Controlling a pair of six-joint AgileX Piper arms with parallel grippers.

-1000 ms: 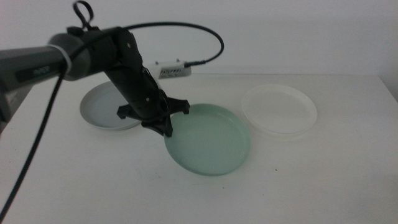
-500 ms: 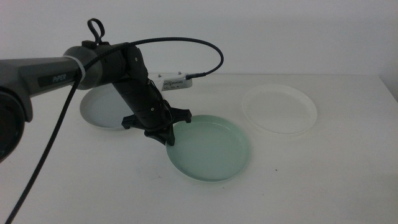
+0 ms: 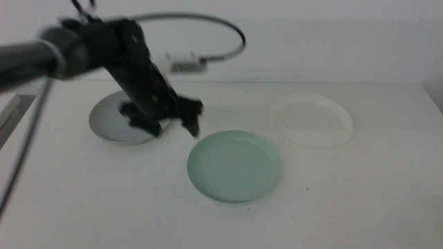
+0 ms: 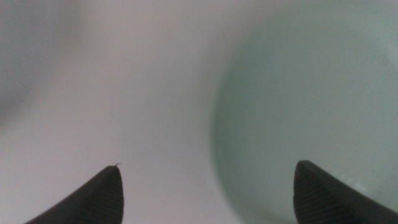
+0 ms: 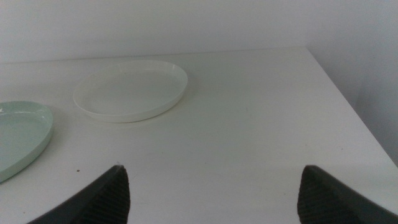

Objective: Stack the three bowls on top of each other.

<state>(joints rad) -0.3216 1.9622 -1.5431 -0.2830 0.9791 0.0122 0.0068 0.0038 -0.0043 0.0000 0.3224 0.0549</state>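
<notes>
The mint green bowl (image 3: 234,166) lies flat on the table's middle, free of any gripper; it also fills one side of the left wrist view (image 4: 311,99). My left gripper (image 3: 166,123) hovers open just behind and left of it, jaws wide apart with nothing between them (image 4: 208,186). Behind that gripper sits the grey-blue bowl (image 3: 114,123), partly covered by the arm. The white bowl (image 3: 310,122) rests at the back right, also seen in the right wrist view (image 5: 130,90). My right gripper (image 5: 214,193) waits open near the table's right side, outside the middle view.
A black cable (image 3: 221,28) loops above the left arm, and a small white box (image 3: 185,66) is mounted on that arm's wrist. The table (image 3: 360,200) ends at a wall behind and at its right edge (image 5: 348,118).
The left gripper has let go of the green bowl's rim, opened and lifted back to the left. The bowl, tilted one second ago, now lies flat.
</notes>
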